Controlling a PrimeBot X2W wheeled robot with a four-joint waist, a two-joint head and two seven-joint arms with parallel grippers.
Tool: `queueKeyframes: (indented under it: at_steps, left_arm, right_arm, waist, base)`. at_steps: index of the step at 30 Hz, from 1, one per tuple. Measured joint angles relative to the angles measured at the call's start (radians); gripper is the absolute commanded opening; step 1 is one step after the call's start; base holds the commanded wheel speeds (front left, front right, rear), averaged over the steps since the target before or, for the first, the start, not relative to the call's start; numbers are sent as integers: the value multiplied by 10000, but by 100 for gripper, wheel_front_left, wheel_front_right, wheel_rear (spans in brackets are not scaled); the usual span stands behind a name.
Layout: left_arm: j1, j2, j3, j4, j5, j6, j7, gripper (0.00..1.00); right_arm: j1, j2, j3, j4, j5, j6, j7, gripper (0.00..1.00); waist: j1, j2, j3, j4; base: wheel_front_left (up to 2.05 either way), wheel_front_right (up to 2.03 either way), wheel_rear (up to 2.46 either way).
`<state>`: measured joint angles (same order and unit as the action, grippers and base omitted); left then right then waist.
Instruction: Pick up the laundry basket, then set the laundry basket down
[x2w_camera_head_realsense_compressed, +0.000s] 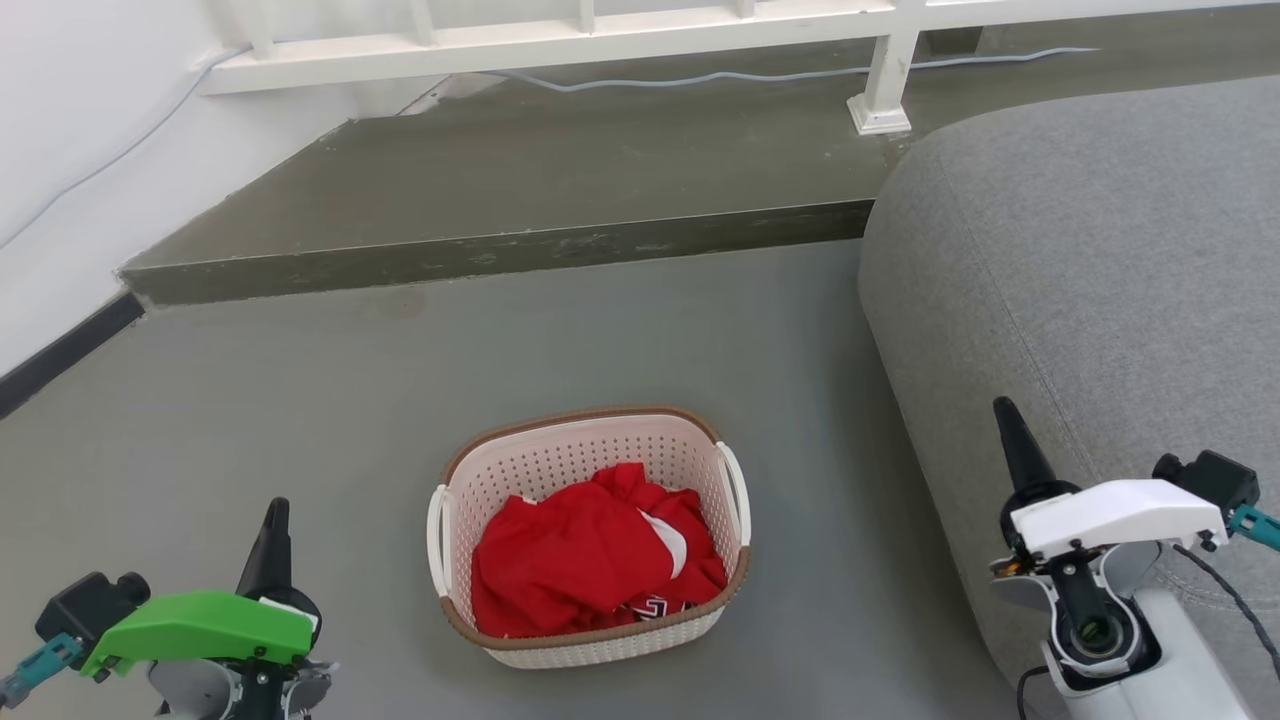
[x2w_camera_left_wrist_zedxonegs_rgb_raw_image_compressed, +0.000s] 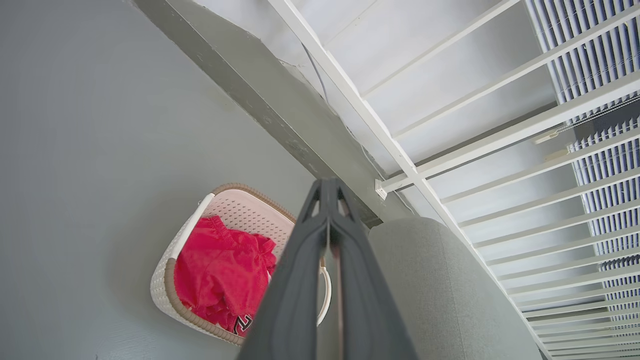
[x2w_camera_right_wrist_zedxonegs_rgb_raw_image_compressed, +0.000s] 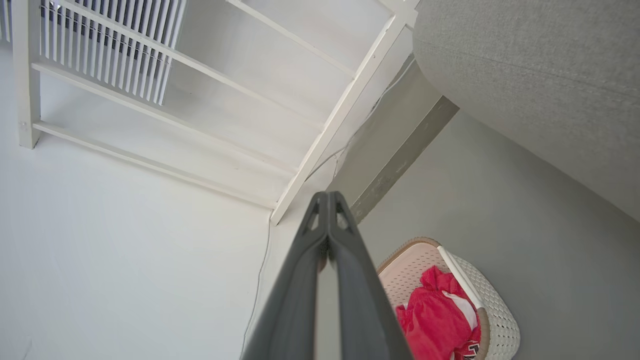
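The laundry basket (x2w_camera_head_realsense_compressed: 560, 465) stands on the grey floor in the middle of the head view: cream perforated walls, brown rim, white side handles, red clothing (x2w_camera_head_realsense_compressed: 590, 555) heaped inside. It also appears in the left wrist view as the laundry basket (x2w_camera_left_wrist_zedxonegs_rgb_raw_image_compressed: 235, 212) and in the right wrist view as the laundry basket (x2w_camera_right_wrist_zedxonegs_rgb_raw_image_compressed: 492, 312). My left gripper (x2w_camera_head_realsense_compressed: 275, 520), under a green cover, hangs at the lower left, well left of the basket, fingers pressed together and holding nothing. My right gripper (x2w_camera_head_realsense_compressed: 1012, 425), under a white cover, sits at the lower right over the sofa edge, also shut and holding nothing.
A large grey sofa (x2w_camera_head_realsense_compressed: 1100, 270) fills the right side, close to the basket's right handle. Beyond the basket a raised dark step (x2w_camera_head_realsense_compressed: 500, 250) crosses the floor, with a white railing (x2w_camera_head_realsense_compressed: 560, 40) and a cable on top. A white wall (x2w_camera_head_realsense_compressed: 60, 170) bounds the left.
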<state>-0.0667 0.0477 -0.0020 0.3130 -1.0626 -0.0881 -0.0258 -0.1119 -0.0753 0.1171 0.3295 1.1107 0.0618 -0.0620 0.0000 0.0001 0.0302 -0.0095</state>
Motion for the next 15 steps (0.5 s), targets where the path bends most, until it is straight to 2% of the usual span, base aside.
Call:
queueKeyframes:
  at_steps: [15]
  left_arm:
    - [0,-23,332,-92,-1914,-102,531,0]
  right_arm:
    - [133,48,-780,-132,1894,209,514,0]
  waist:
    - [0,0,-102,35]
  base:
    - [0,0,0]
